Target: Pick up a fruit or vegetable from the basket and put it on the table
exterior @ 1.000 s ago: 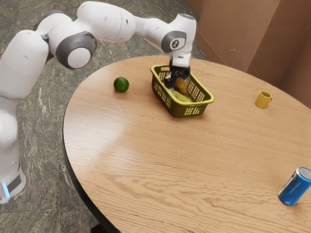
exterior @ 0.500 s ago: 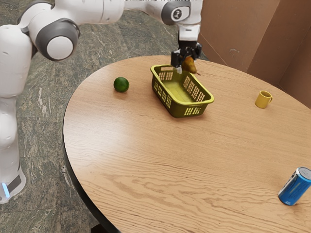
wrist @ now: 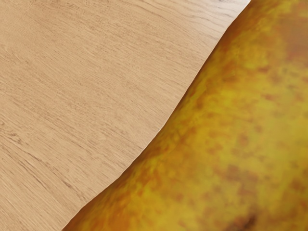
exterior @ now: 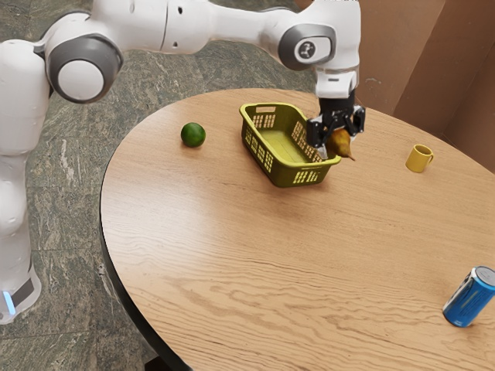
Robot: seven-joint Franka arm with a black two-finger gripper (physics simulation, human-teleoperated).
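Observation:
In the exterior view my gripper [exterior: 336, 142] is shut on a brownish-yellow pear [exterior: 340, 144], whose stem end points toward the exterior view's right. Both are beside the far right rim of the green plastic basket [exterior: 292, 177], at about rim height or above it; the exact height over the table [exterior: 232, 255] I cannot tell. The basket's visible floor is bare. In the wrist view the mottled pear [wrist: 240, 130] lies close under my hand, with wood grain of the table [wrist: 86, 82] beside it.
A green round fruit [exterior: 193, 134] lies on the table left of the basket in the exterior view. Toward that view's right stand a yellow mug [exterior: 419, 158] and, nearer the camera, a tilted-looking blue can [exterior: 469, 297]. The table's curved edge runs behind the basket.
The pear has come up out of the basket in my gripper. Since then both have moved toward the exterior view's right, past the basket's rim, and somewhat lower in the view.

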